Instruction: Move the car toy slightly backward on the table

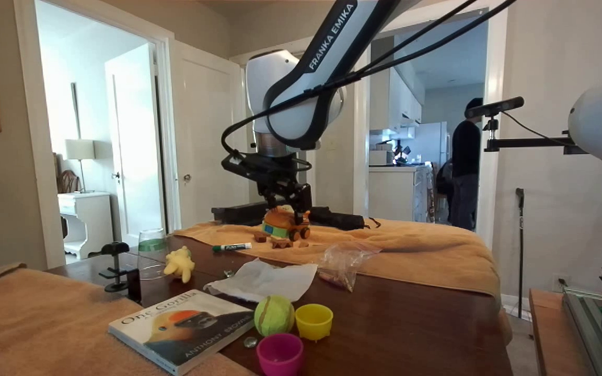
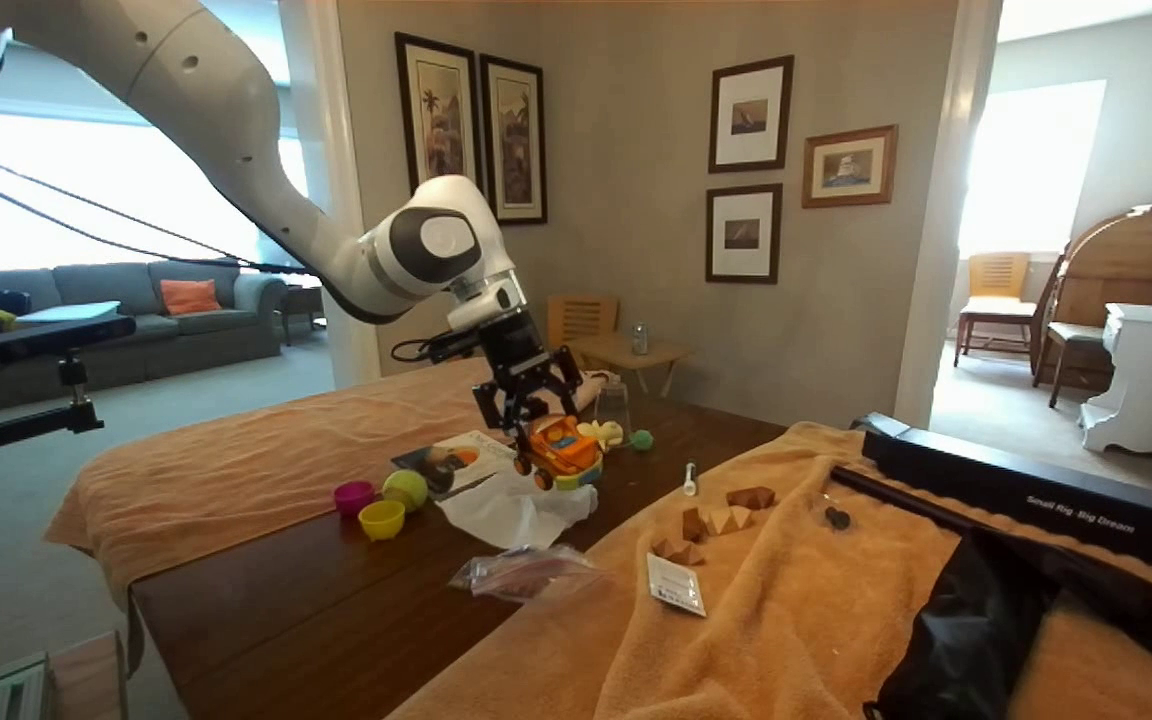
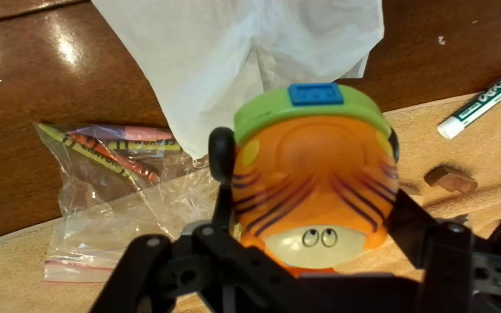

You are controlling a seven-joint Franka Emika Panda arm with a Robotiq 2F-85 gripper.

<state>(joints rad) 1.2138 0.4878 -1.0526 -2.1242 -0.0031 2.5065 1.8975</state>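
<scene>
The car toy (image 3: 315, 174) is orange with a green band, a blue plate, dark wheels and a pale face with eyes. My gripper (image 3: 311, 208) has a black finger against each side of it in the wrist view. In both exterior views the car toy (image 1: 278, 219) (image 2: 564, 448) is under my gripper (image 1: 286, 210) (image 2: 548, 428), and it looks tilted and raised above the surface. The table (image 1: 411, 318) has a dark brown wooden top, partly covered by tan towels. The car toy's underside is hidden in the wrist view.
A white paper sheet (image 2: 516, 508), a clear bag of crayons (image 3: 115, 174), a green marker (image 3: 481, 104) and brown wooden pieces (image 2: 731, 518) lie around it. A book (image 1: 186, 326), tennis ball (image 1: 274, 315), yellow cup (image 1: 314, 321), pink cup (image 1: 280, 354) and yellow lump (image 1: 180, 264) also stand there.
</scene>
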